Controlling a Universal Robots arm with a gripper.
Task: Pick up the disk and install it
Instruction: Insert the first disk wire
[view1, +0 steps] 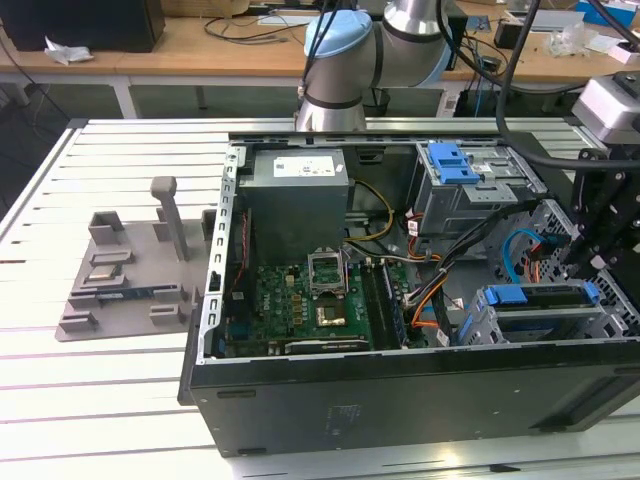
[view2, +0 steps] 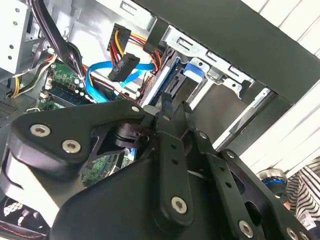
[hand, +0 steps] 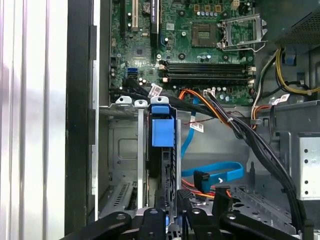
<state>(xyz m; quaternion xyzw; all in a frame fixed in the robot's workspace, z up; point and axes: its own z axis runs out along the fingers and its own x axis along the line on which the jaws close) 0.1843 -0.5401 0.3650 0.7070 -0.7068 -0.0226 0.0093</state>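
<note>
Matt black tool (view2: 172, 112) (blue plastic rails (hand: 162, 131))

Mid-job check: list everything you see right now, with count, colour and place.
Computer case: one, black, open on the slatted table.
Disk: one, blue-railed, standing in the drive cage at the exterior view's right, under the gripper.
Motherboard: one, green, on the case floor.
Power supply: one, grey, at the case's rear.
Blue latch piece: one, on the upper drive bay.
SATA cable: one, blue, beside the cage.
Fixture: one, grey, on the table at the exterior view's left.
Arm: one, grey-blue, behind the case.
Gripper: one, black, part open above the disk's end.
</note>
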